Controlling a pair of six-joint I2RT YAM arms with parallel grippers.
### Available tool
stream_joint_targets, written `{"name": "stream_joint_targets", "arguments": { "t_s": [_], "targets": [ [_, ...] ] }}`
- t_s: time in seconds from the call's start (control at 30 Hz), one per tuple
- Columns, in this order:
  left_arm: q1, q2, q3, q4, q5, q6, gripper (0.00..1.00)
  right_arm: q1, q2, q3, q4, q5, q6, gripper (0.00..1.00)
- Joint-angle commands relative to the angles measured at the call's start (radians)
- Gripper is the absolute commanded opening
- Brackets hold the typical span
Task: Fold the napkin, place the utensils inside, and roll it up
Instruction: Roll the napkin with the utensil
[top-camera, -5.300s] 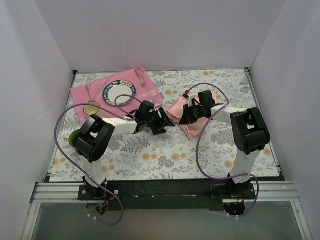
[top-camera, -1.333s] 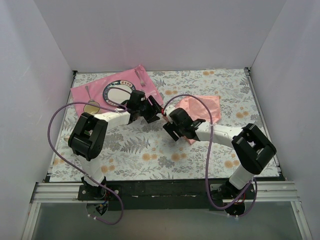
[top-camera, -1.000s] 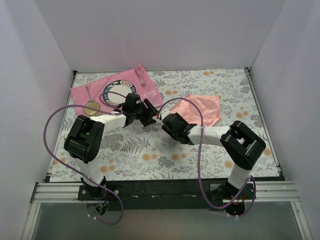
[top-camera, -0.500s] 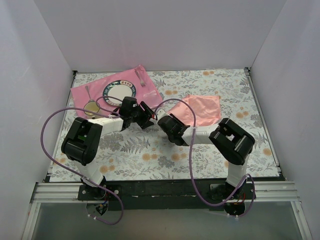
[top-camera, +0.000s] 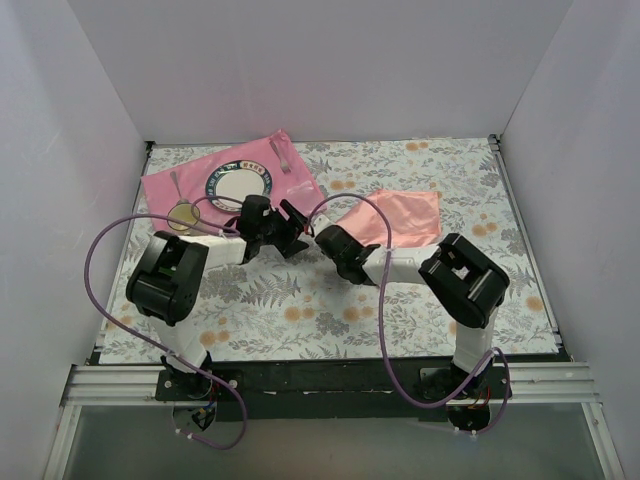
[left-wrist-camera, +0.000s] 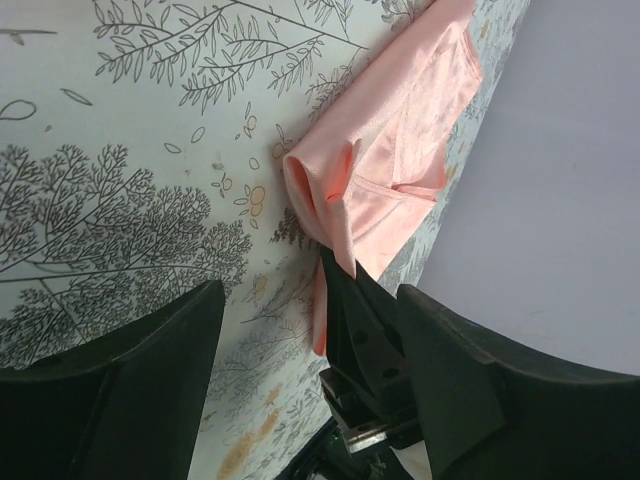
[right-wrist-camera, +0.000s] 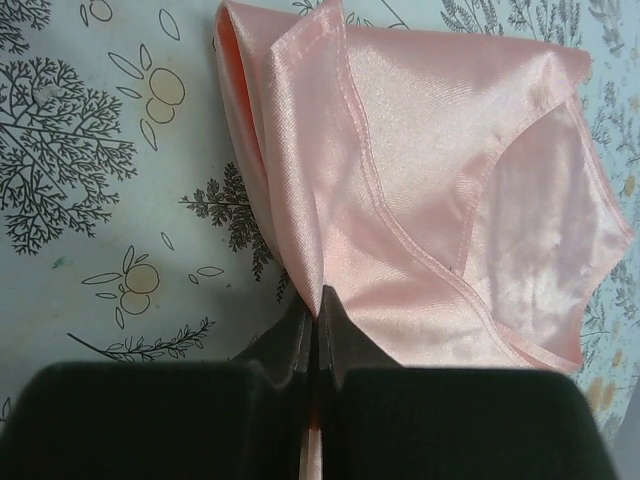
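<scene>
Your right claw (right-wrist-camera: 315, 322) pinches the napkin (right-wrist-camera: 430, 170) mid-fold, left claw (top-camera: 296, 236) open alongside; utensils (top-camera: 281, 157) lie on the pink mat (top-camera: 158, 192), rolling not begun.

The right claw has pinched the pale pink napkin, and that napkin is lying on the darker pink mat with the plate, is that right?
Not quite. The right claw does pinch the napkin, but the napkin lies on the flowered tablecloth, apart from the darker pink mat that holds the plate. The top view shows this.
</scene>
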Motion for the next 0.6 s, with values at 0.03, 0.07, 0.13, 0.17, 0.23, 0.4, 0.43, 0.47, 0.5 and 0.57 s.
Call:
{"name": "stream_joint_targets", "arguments": {
  "t_s": [0.03, 0.07, 0.13, 0.17, 0.23, 0.4, 0.43, 0.47, 0.5, 0.57],
  "targets": [
    [-0.053, 0.084, 0.051, 0.063, 0.097, -0.020, 0.71, -0.055, -0.027, 0.024, -0.042, -0.186, 0.113, 0.01],
    [-0.059, 0.098, 0.074, 0.067, 0.102, -0.024, 0.71, -0.070, -0.039, 0.021, -0.042, -0.200, 0.119, 0.01],
    [-0.076, 0.144, 0.096, 0.067, 0.106, -0.032, 0.71, -0.084, -0.044, 0.019, -0.045, -0.228, 0.133, 0.01],
    [-0.082, 0.154, 0.105, 0.068, 0.102, -0.040, 0.71, -0.098, -0.042, 0.021, -0.051, -0.237, 0.136, 0.01],
    [-0.094, 0.172, 0.122, 0.074, 0.102, -0.047, 0.71, -0.106, -0.049, 0.013, -0.050, -0.258, 0.148, 0.01],
    [-0.111, 0.223, 0.154, 0.077, 0.092, -0.055, 0.69, -0.135, -0.073, 0.010, -0.048, -0.318, 0.178, 0.01],
    [-0.116, 0.232, 0.162, 0.077, 0.089, -0.055, 0.69, -0.147, -0.078, 0.012, -0.051, -0.329, 0.187, 0.01],
    [-0.119, 0.239, 0.166, 0.077, 0.085, -0.057, 0.69, -0.150, -0.079, 0.010, -0.051, -0.338, 0.190, 0.01],
    [-0.125, 0.256, 0.170, 0.077, 0.082, -0.057, 0.69, -0.155, -0.081, 0.012, -0.053, -0.352, 0.191, 0.01],
    [-0.128, 0.272, 0.182, 0.079, 0.066, -0.057, 0.69, -0.163, -0.087, 0.010, -0.057, -0.358, 0.199, 0.01]
  ]
}}
